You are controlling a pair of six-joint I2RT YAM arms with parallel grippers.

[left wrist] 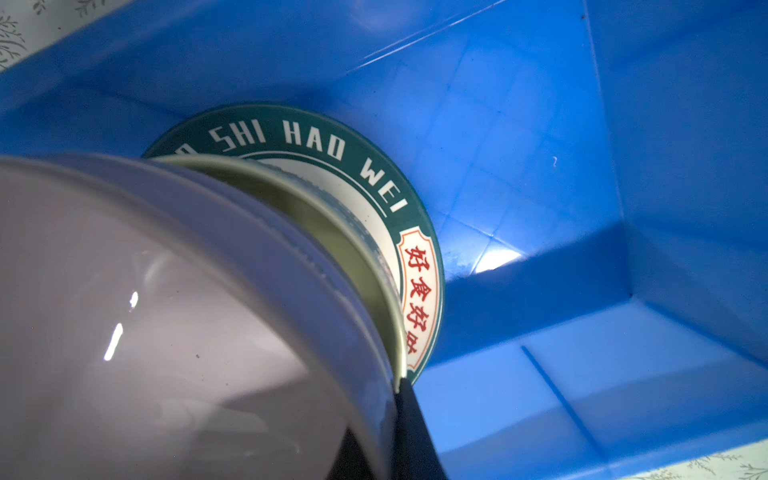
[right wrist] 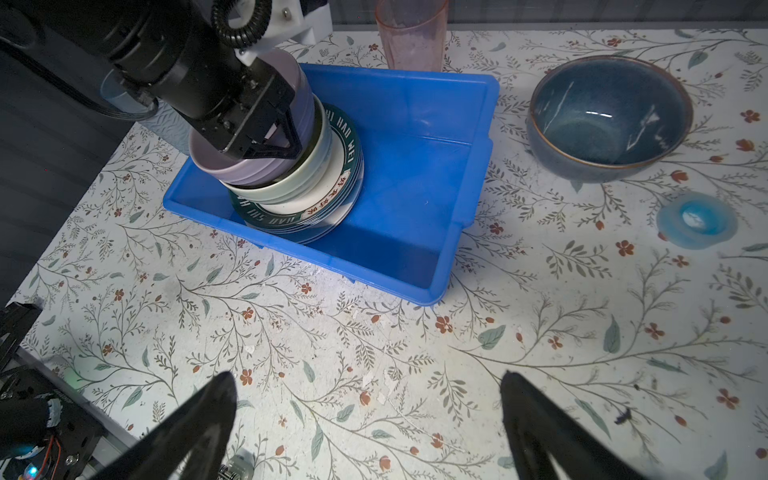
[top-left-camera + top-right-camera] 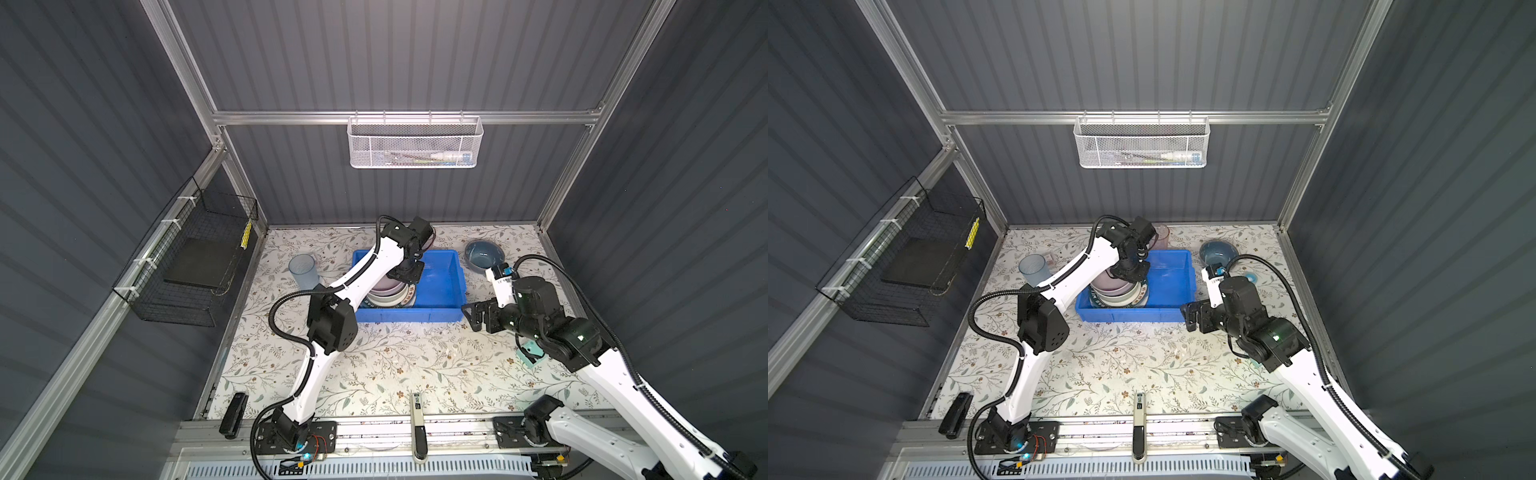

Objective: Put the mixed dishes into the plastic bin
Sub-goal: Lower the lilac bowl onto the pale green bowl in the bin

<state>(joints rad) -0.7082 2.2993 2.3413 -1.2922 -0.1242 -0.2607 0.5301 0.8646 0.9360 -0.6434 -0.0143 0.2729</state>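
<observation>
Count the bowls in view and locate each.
3. The lilac bowl, in the left gripper, sits uppermost in the blue bin; the pale green bowl is nested under it; the grey-blue bowl stands on the table outside. More may be hidden beneath.

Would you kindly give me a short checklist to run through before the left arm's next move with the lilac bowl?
1. Left tool shut on the rim of the lilac bowl: ok.
2. Lilac bowl over the pale green bowl, which sits on the green-rimmed plate: ok.
3. Lilac bowl fully seated in the pale green bowl: cannot tell.
4. Stack inside the walls of the blue bin: ok.
5. Right tool open and clear of the bin: ok.
6. All dishes in the bin: not ok; the grey-blue bowl, pink tumbler and blue tumbler stand outside it.
</observation>
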